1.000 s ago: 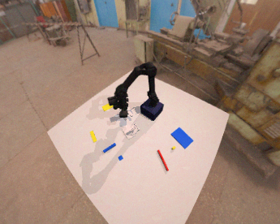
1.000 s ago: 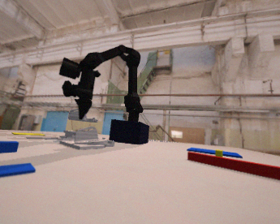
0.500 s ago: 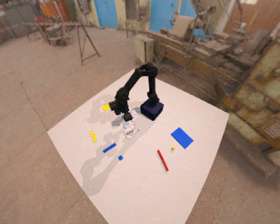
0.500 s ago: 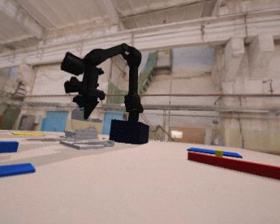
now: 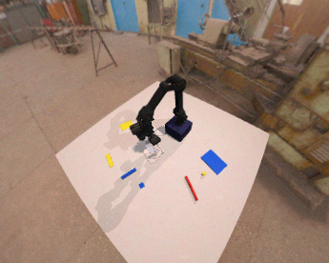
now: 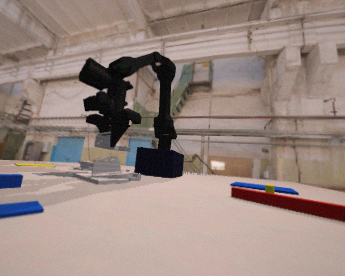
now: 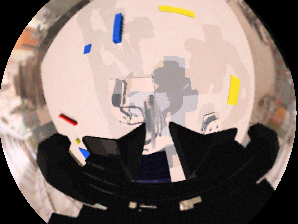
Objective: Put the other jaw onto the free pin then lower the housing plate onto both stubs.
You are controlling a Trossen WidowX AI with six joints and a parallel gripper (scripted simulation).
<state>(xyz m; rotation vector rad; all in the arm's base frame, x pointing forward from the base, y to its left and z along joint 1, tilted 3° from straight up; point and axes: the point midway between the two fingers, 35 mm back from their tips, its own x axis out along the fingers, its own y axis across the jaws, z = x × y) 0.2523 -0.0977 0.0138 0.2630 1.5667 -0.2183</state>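
My gripper (image 6: 113, 144) (image 7: 157, 124) is shut on a grey part with an upright fin, which looks like the loose jaw (image 6: 103, 141) (image 7: 154, 114). It holds the part above the table, just over the base assembly. The pale grey base lies flat on the table, with the mounted jaw (image 6: 108, 164) (image 7: 118, 95) standing on it. A whitish piece, probably the housing plate (image 7: 211, 123), lies right of the fingers in the wrist view. The pins and gear teeth are too small to make out.
Around lie a blue bar (image 5: 128, 173) (image 7: 117, 27), a small blue block (image 5: 141, 185) (image 7: 87, 49), two yellow pieces (image 5: 126, 125) (image 5: 110, 160), a red bar (image 5: 191, 188), a blue plate (image 5: 214, 162) and a small yellow block (image 5: 204, 173). The arm's dark base (image 5: 178, 129) stands behind the assembly.
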